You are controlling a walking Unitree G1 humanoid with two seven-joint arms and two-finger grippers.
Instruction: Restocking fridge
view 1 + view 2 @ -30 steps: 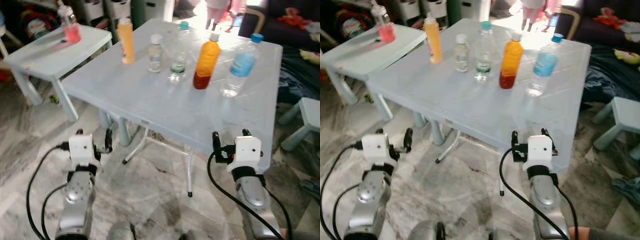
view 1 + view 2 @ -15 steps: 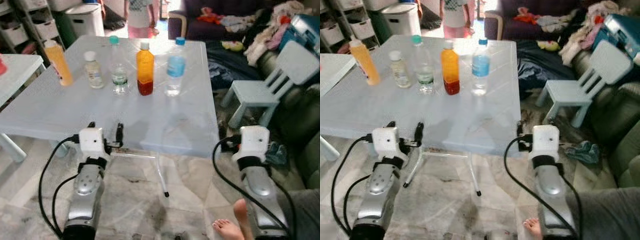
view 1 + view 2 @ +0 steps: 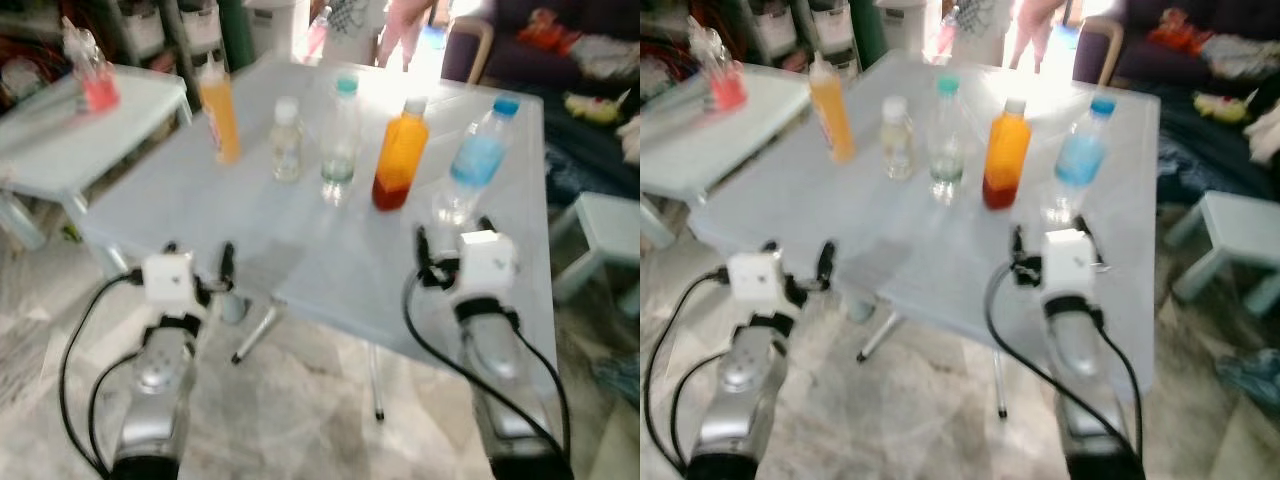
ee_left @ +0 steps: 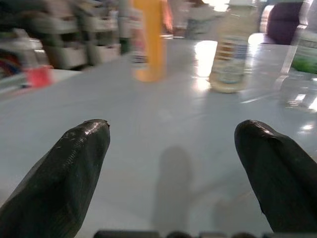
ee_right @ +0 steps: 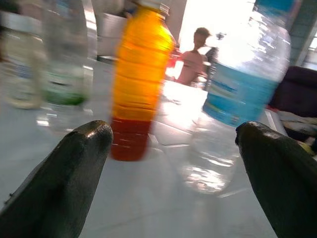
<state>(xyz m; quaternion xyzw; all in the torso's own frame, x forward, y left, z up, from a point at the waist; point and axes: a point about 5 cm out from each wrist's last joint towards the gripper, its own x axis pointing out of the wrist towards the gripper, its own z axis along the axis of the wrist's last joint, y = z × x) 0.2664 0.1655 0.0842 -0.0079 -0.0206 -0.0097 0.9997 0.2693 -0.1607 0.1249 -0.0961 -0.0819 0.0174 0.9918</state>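
Five bottles stand in a row on the pale blue table (image 3: 300, 250): a yellow squeeze bottle (image 3: 218, 110), a small white-capped bottle (image 3: 287, 140), a clear teal-capped water bottle (image 3: 340, 140), an orange juice bottle (image 3: 400, 155) and a blue-labelled water bottle (image 3: 475, 165). My right gripper (image 3: 452, 235) is open over the table top, just short of the juice bottle (image 5: 136, 84) and the blue-labelled bottle (image 5: 237, 99), holding nothing. My left gripper (image 3: 200, 257) is open at the table's near edge, level with the top, facing the yellow bottle (image 4: 148, 39) and the small bottle (image 4: 230, 49).
A lower side table (image 3: 60, 140) with a pink bottle (image 3: 90, 80) stands at the left. A pale stool (image 3: 600, 230) is at the right. Storage shelves and a person (image 3: 380, 20) are behind the table. Marbled floor lies below my arms.
The camera has swung, so the whole view shifted. The right gripper has come up; it now reaches over the top near the bottles.
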